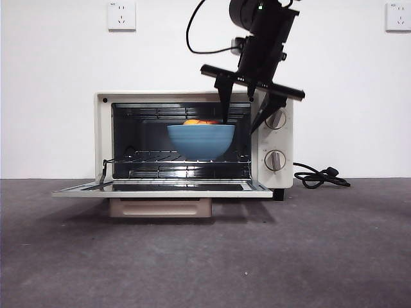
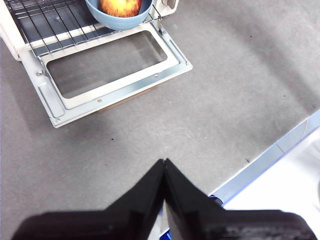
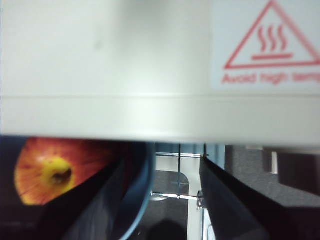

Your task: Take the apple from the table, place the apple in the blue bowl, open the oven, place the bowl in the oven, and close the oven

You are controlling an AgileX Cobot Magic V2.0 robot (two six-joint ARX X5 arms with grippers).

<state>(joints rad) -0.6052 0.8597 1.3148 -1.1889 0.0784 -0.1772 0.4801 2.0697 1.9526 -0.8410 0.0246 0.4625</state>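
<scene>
The blue bowl [image 1: 201, 141], faintly ridged, sits on the rack inside the oven [image 1: 192, 142], holding the red-yellow apple [image 2: 120, 6]. The door is folded down flat just above the worktop [image 1: 205, 256]. The right tool [image 1: 246, 119] straddles the bowl's rim near the knobs, jaws spread. The left tool [image 2: 164, 167], clenched empty, hangs over bare worktop.

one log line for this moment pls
oven door down | apple in bowl on rack | right tool open, straddling bowl rim | left tool shut, waiting over table

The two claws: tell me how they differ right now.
The left claw is shut, hanging over bare table away from the oven. The right claw is open, straddling the rim of the blue bowl inside the oven. Both are black.
</scene>
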